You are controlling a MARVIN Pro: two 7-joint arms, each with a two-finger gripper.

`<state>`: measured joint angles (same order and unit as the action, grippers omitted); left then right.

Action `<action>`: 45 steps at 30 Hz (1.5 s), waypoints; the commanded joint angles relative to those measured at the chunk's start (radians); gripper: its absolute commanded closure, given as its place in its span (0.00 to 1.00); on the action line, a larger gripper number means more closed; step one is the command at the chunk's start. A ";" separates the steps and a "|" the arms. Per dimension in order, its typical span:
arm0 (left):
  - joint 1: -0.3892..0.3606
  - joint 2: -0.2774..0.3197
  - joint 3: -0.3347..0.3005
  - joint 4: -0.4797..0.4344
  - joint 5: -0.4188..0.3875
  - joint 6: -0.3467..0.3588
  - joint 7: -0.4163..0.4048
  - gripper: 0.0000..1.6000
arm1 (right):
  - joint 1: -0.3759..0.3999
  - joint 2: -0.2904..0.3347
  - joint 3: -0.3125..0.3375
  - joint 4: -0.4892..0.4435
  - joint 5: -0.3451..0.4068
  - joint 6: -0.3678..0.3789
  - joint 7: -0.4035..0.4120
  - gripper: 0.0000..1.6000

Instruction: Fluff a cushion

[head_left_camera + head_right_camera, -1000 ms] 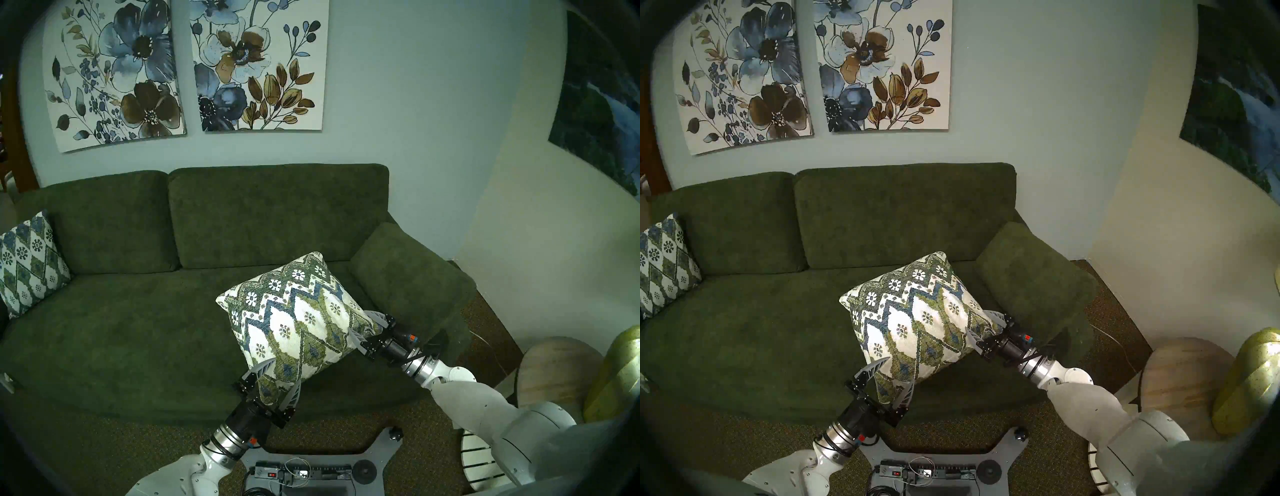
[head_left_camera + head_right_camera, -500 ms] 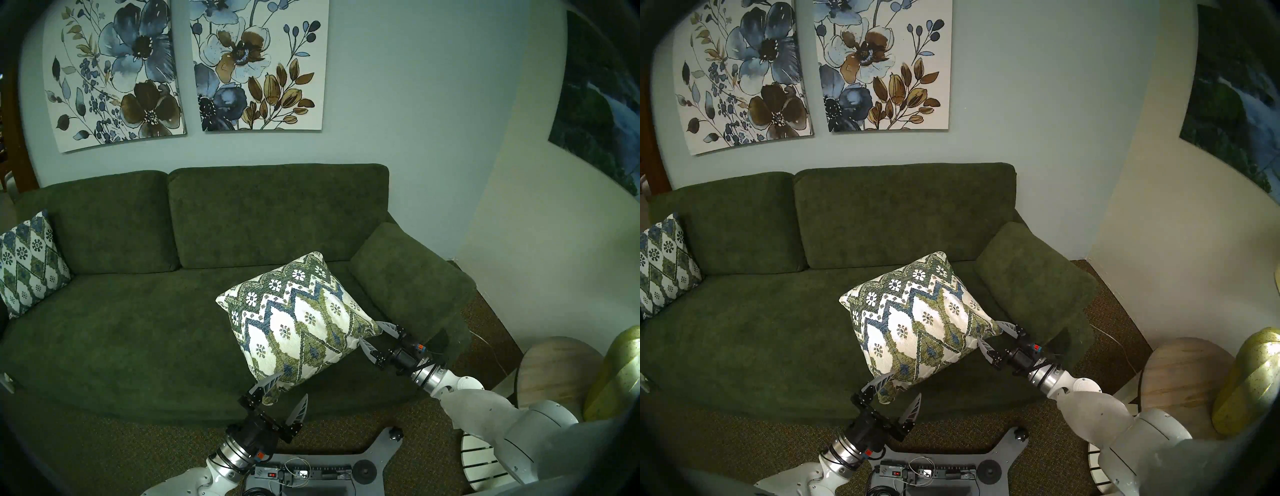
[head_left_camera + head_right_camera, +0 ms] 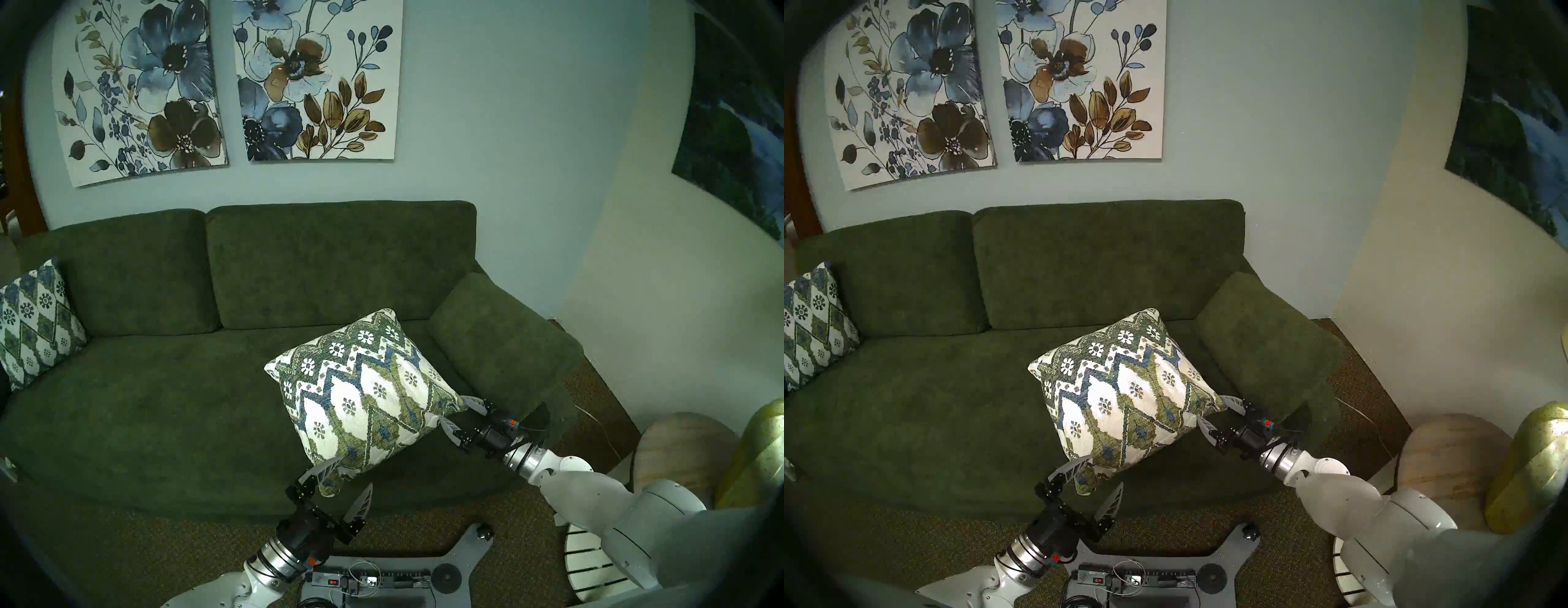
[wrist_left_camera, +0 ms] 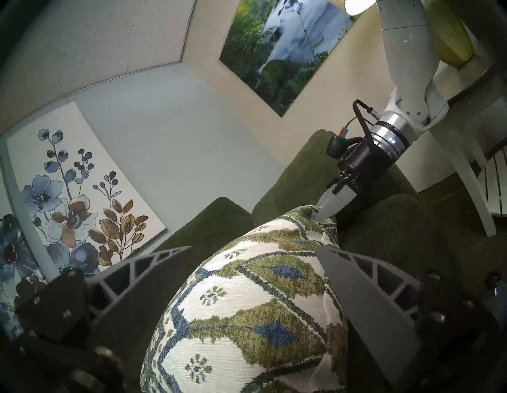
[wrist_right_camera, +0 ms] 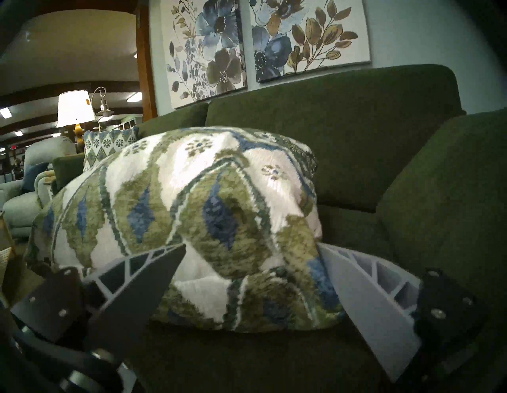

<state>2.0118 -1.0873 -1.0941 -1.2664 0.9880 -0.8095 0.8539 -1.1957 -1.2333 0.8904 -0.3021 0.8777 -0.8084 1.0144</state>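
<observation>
The cushion (image 3: 360, 390) lies on the seat of the dark-green sofa (image 3: 169, 403), toward the sofa's right end and just beside its right armrest (image 3: 500, 339), turned so that one corner points at the backrest and another hangs toward the sofa's front edge. Its cream face with olive and blue zigzags bulges upward, plump in both wrist views. The left gripper (image 3: 348, 479) sits at the cushion's near corner, off the front edge of the sofa; its jaws stand wide, one finger lying against the corner's left side and the other well clear on the right, so the corner is between them but not pinched. The right gripper (image 3: 460, 411) is at the cushion's right corner, between cushion and armrest; its jaws are also spread wide, with the corner reaching in between the fingers, both of which lie close against the fabric in the right wrist view without squeezing it. Neither gripper lifts the cushion, which rests on the sofa. A second patterned pillow (image 3: 36, 322) leans at the sofa's far left end, well apart from the cushion. Two floral canvases (image 3: 229, 85) hang on the wall above the sofa's backrest.
</observation>
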 commanded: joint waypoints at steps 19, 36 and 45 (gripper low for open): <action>0.109 0.063 -0.037 -0.032 -0.001 -0.027 0.081 0.00 | 0.151 -0.053 -0.008 0.092 -0.025 0.057 -0.018 1.00; 0.088 0.016 -0.030 0.030 -0.037 -0.014 0.058 0.00 | 0.086 -0.101 -0.028 0.123 -0.036 -0.026 0.010 1.00; -0.038 -0.098 -0.024 0.232 -0.122 0.038 -0.023 0.00 | 0.091 -0.101 -0.028 0.098 -0.033 -0.057 0.018 1.00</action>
<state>2.0787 -1.0955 -1.1110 -1.1389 0.9219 -0.8024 0.8749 -1.1138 -1.3234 0.8634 -0.1746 0.8439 -0.8418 0.9909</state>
